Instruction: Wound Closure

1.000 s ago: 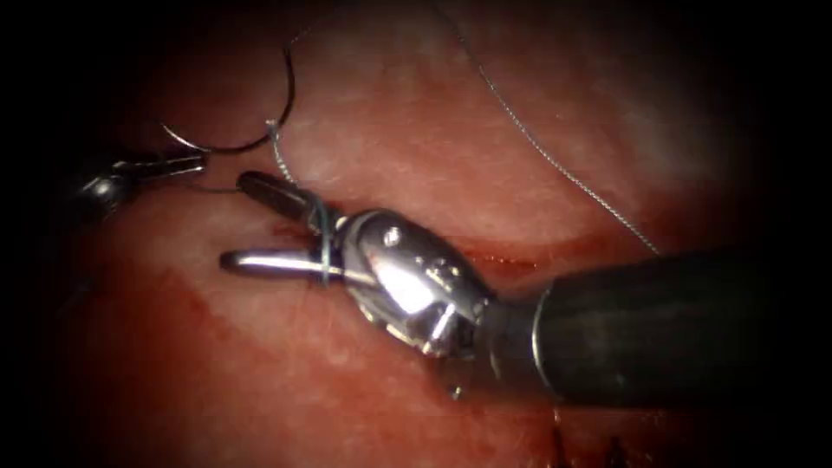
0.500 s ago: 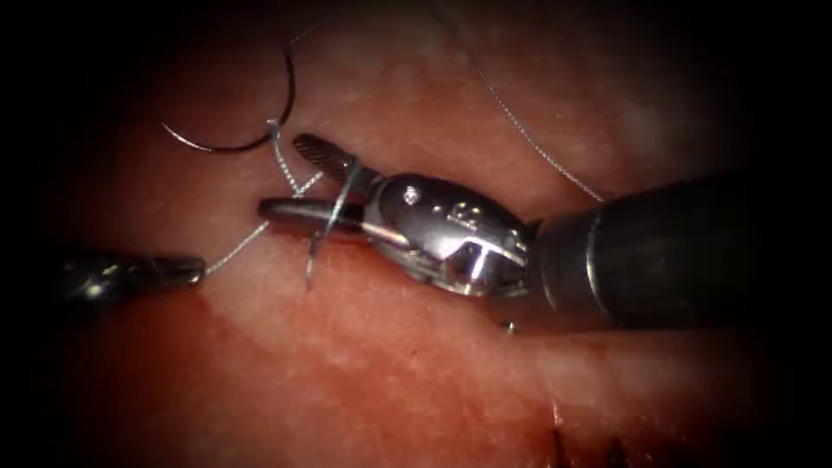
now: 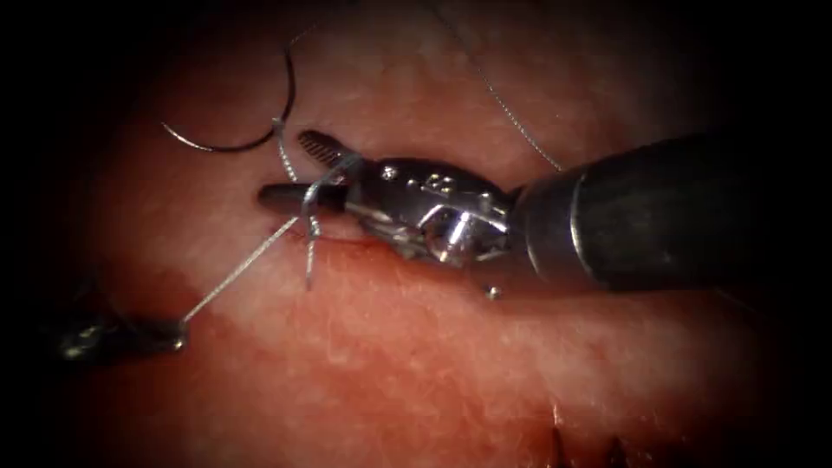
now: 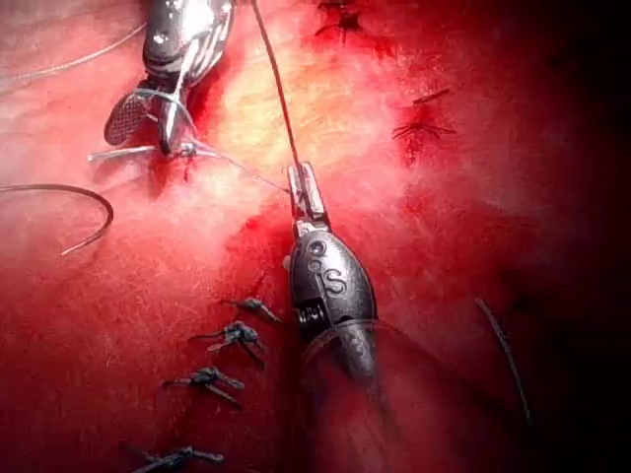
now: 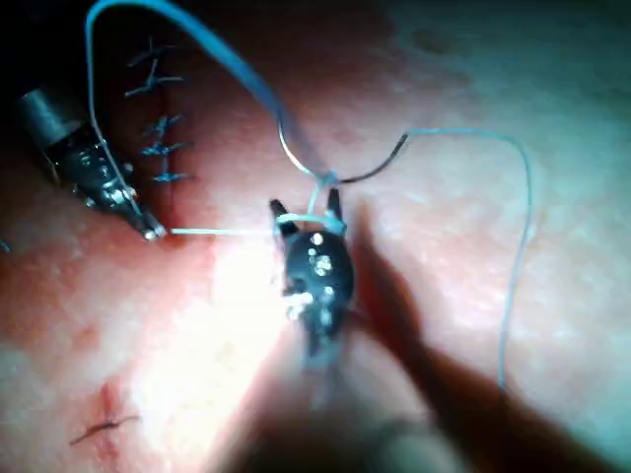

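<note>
Since a second ago the left tool [image 3: 178, 334], clamped on the thread [image 3: 238, 273], has drawn that limp, slippery strand taut toward the tissue's [image 3: 433, 364] lower-left edge from loops round the right tool's [image 3: 299, 173] parted, empty jaws, while the stiff needle [image 3: 251, 113], best gripped mid-curve, lies free near the upper-left edge.

Needle [image 3: 234, 139] on tissue [image 3: 390, 364], behind right hand [image 3: 299, 173].
</note>
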`<state>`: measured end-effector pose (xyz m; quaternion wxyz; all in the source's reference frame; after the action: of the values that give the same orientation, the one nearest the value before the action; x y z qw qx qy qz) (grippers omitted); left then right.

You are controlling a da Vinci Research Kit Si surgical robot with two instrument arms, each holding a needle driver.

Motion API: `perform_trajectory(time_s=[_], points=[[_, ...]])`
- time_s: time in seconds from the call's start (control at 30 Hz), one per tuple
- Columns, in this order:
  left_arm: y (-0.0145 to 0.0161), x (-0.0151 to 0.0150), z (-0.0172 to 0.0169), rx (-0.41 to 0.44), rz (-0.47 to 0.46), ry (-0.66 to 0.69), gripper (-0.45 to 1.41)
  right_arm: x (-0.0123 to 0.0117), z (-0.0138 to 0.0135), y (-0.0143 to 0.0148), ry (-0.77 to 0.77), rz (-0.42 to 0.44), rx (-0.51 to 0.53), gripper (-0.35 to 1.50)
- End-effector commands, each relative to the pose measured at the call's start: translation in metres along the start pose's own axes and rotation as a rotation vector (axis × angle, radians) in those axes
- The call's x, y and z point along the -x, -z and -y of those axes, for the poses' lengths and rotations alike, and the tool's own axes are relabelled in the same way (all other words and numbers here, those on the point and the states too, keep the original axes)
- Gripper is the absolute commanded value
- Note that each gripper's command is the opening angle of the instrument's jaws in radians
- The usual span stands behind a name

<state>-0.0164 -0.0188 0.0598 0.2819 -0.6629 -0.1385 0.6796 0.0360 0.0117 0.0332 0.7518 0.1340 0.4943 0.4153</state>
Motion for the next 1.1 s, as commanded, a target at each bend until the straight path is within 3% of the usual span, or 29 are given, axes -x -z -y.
perform_trajectory(time_s=[0.03,0.43,0.5,0.63,0.9,1.1], points=[[0.0000,0.0009,-0.0015,0.005,0.005,0.007,-0.45,0.0011,0.0007,-0.0010,-0.024,0.015,-0.015,0.61],[0.0002,-0.0009,-0.0043,0.022,0.008,0.022,-0.45,0.0013,0.0005,-0.0025,-0.131,0.047,-0.039,0.27],[0.0002,-0.0010,-0.0043,0.022,0.008,0.022,-0.45,0.0012,0.0005,-0.0026,-0.143,0.050,-0.038,0.15],[0.0002,-0.0010,-0.0044,0.024,0.008,0.022,-0.45,0.0010,0.0005,-0.0025,-0.145,0.050,-0.038,-0.35],[0.0009,-0.0016,-0.0037,0.033,0.009,0.029,-0.45,0.0003,0.0010,-0.0008,-0.095,0.029,-0.006,-0.35],[0.0029,-0.0036,0.0002,-0.017,0.023,0.047,-0.45,-0.0007,0.0022,0.0024,-0.044,-0.010,0.012,-0.35]])
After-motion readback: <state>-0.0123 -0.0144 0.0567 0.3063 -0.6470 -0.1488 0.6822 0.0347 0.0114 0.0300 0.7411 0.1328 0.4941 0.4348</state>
